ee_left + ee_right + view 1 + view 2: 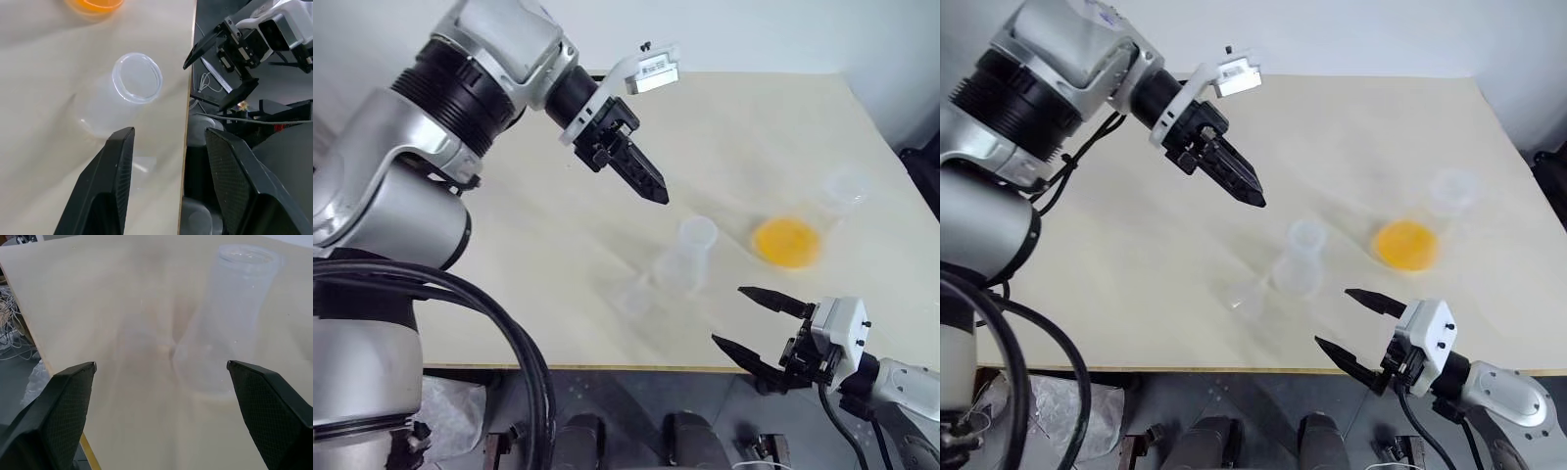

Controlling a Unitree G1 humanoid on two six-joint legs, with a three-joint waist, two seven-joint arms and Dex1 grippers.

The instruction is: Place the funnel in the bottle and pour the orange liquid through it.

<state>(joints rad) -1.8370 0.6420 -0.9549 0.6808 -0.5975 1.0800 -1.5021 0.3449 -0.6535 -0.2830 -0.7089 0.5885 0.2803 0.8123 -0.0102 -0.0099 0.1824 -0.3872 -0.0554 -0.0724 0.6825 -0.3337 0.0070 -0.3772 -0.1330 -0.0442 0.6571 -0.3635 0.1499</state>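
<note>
2 empty grippers: left gripper (pixel 646 178) part-open, right gripper (pixel 751 320) wide open.

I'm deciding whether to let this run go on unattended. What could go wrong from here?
1. The funnel lies on the table beside the bottle, not in its mouth; being small and see-through, it may be hard to regrasp.
2. Both sit near the open right gripper, so a nudge from it might knock the bottle over.
3. Pouring the orange liquid without the funnel seated would likely spill.
</note>
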